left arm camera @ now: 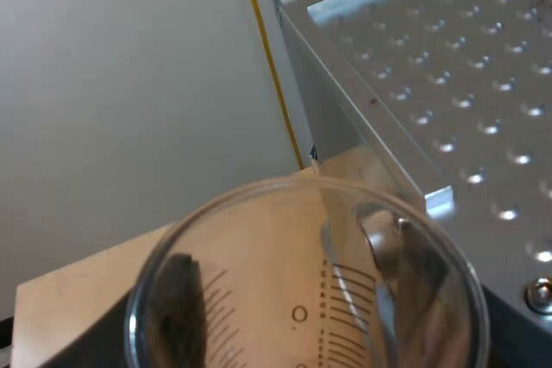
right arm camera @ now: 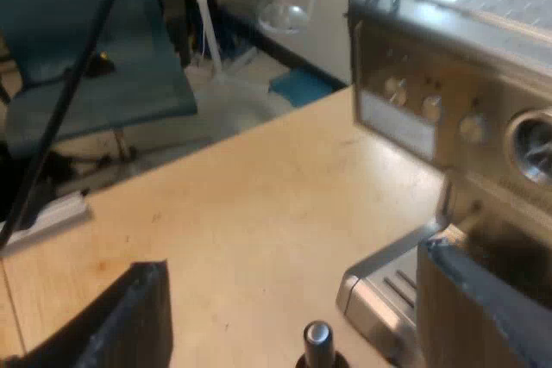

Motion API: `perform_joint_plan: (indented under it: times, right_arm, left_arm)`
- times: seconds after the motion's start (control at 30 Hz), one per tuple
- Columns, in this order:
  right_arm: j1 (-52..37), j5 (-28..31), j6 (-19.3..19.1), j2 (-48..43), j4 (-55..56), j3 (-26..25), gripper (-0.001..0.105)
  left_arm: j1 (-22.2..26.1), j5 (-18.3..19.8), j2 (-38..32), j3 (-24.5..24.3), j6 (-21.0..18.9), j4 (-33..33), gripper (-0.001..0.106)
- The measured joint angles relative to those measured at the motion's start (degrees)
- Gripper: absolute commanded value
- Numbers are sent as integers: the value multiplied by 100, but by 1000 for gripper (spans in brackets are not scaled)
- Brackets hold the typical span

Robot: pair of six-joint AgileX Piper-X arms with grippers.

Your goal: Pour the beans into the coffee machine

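Clear glass is sitting between the fingers of my left hand (left arm camera: 293,299). This hand is gripping the measuring glass (left arm camera: 259,239), and one dark finger (left arm camera: 177,299) is showing through the wall. The glass is standing roughly upright, with its long axis running back toward the wrist and its mouth opening that way too. The pale counter (left arm camera: 78,290) is showing through the glass; I am not making out any beans inside, though the curved wall is blurring things too much to be sure. The espresso machine (left arm camera: 448,84) is lying just beside the glass and beyond the hand, its dimpled metal top reaching close to the rim. My right hand (right arm camera: 291,269) is hanging open and empty low over the counter at the machine's front, with a small metal-capped dark thing (right arm camera: 317,338) standing between its fingers. The left hand is the nearer one for the pour, I judge. The move is turning on carrying the glass sideways over the machine's top and tipping its axis toward the machine.
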Motion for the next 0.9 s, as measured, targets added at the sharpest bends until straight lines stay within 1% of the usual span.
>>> perform_joint_plan:
  times: [0.07, 0.17, 0.23, 0.27, 0.3, 0.37, 0.4, 0.43, 0.47, 0.5, 0.53, 0.57, 0.63, 0.67, 0.77, 0.9]
  right_arm:
    - [381, 423, -13, 0, 1, 152, 62]
    - [694, 780, 61, 0, 14, 359, 62]
    - [737, 817, 77, 0, 14, 392, 62]
    - [902, 997, 175, 0, -32, 594, 62]
    - [949, 1024, 190, 0, -89, 652, 62]
    - [1041, 1079, 221, 0, -330, 884, 62]
    - [1060, 1111, 221, 0, -414, 954, 62]
    - [1069, 1111, 221, 0, -489, 1017, 62]
    - [1098, 1111, 221, 0, -725, 1194, 62]
    - [1105, 1111, 221, 0, -778, 1242, 62]
    - [1103, 1111, 221, 0, -902, 1312, 62]
    - [1103, 1111, 221, 0, -1026, 1388, 62]
    - [1103, 1111, 221, 0, -1161, 1504, 62]
    - [1103, 1111, 221, 0, -1288, 1573, 62]
    - [1103, 1111, 221, 0, -1511, 1757, 62]
    - [1103, 1111, 221, 0, -1662, 1865, 62]
  left_arm:
    - [0, 0, -103, 266, -85, -197, 28]
    - [0, 0, -137, 503, -153, -392, 28]
    - [0, 0, -137, 562, -169, -447, 28]
    - [14, 0, -137, 697, -226, -540, 28]
    - [26, 19, -137, 733, -239, -561, 28]
    - [162, 199, -137, 832, -384, -589, 28]
    - [202, 222, -137, 840, -384, -597, 28]
    - [400, 385, -164, 903, -483, -602, 28]
    - [523, 453, -176, 936, -483, -613, 28]
    - [593, 504, -181, 949, -483, -619, 28]
    - [824, 694, -197, 997, -483, -681, 28]
    - [994, 995, -217, 1060, -471, -698, 28]
    - [1239, 1314, -219, 1164, -366, -727, 28]
    - [1328, 1412, -219, 1239, -296, -775, 28]
    - [1393, 1533, -219, 1526, -215, -954, 28]
    - [1393, 1548, -219, 1836, -199, -1277, 28]
